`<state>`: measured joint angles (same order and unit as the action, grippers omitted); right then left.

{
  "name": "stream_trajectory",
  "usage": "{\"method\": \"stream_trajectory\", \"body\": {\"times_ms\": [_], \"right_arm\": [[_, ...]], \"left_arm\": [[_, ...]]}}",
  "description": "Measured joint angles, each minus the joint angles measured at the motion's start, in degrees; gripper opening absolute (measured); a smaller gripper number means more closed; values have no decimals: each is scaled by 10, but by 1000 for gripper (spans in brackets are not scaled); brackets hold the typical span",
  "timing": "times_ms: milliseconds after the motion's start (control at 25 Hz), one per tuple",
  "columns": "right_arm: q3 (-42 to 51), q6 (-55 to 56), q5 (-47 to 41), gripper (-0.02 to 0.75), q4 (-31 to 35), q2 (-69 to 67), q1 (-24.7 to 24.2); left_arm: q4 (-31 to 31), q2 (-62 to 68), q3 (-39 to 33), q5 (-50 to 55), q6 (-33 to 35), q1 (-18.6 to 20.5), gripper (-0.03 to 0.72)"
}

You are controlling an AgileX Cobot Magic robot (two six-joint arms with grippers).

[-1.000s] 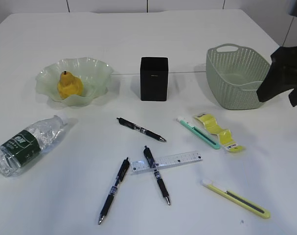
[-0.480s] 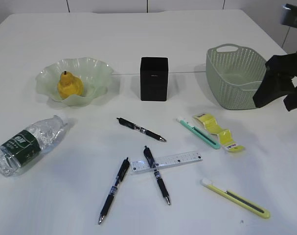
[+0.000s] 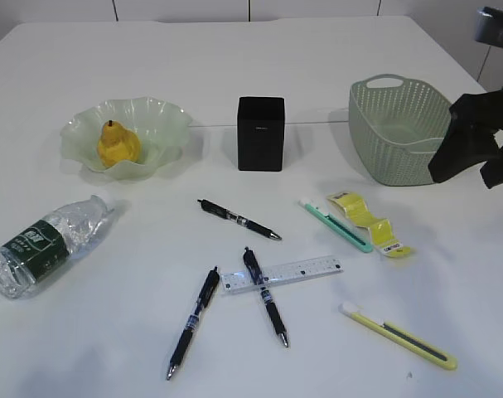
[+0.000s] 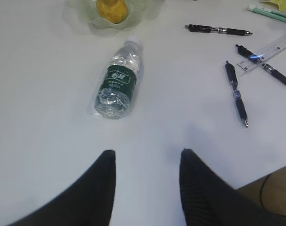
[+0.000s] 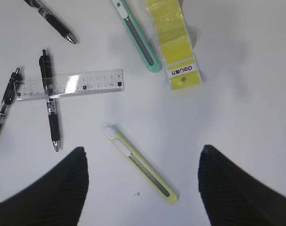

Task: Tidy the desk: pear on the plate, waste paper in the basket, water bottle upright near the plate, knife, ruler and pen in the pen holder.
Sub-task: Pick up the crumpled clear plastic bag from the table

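nearest the front edge of the desk (image 3: 317,75), a yellow utility knife (image 3: 400,335) lies flat at the right, and a black pen (image 3: 193,322) lies slanted left of centre. just behind them a clear ruler (image 3: 282,274) lies across a second black pen (image 3: 265,296), touching it. at the far left the water bottle (image 3: 45,244) lies on its side, cap toward the plate. further back a third black pen (image 3: 239,219) lies alone in the middle, and to its right a teal utility knife (image 3: 336,224) lies just beside the waste paper (image 3: 367,220), a zigzag yellow strip with a white end. behind these stand the pen holder (image 3: 260,133) in the centre, upright, the basket (image 3: 399,128) to the right, and the plate (image 3: 156,124) to the left with the pear (image 3: 117,145) sitting in it. the right gripper (image 5: 143,162) hangs above the yellow knife with its fingers spread wide and nothing between them; in the exterior view it shows dark at the right edge beside the basket. the left gripper (image 4: 147,162) hovers over bare desk short of the bottle, fingers parted, holding nothing.
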<state>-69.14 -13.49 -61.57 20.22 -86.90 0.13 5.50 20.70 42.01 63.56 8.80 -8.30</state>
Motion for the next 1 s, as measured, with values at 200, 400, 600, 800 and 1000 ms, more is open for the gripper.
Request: {"method": "stream_trajectory", "body": {"times_ms": [200,400,600,800,1000], "right_arm": [[0,-2,0,566,0,0,0],[0,-23,0,566,0,0,0],[-7,-41,0,566,0,-10,0],[-37,-57,1,566,0,-53,0],[-93,-82,-3,566,0,-109,0]], "left_arm": [[3,-49,-99,-74,2,0,304],[-22,-68,-127,-98,3,0,303],[-18,-69,-127,-101,3,0,302],[-6,-69,-127,-101,4,0,293],[-3,-69,-127,-102,4,0,289]]}}
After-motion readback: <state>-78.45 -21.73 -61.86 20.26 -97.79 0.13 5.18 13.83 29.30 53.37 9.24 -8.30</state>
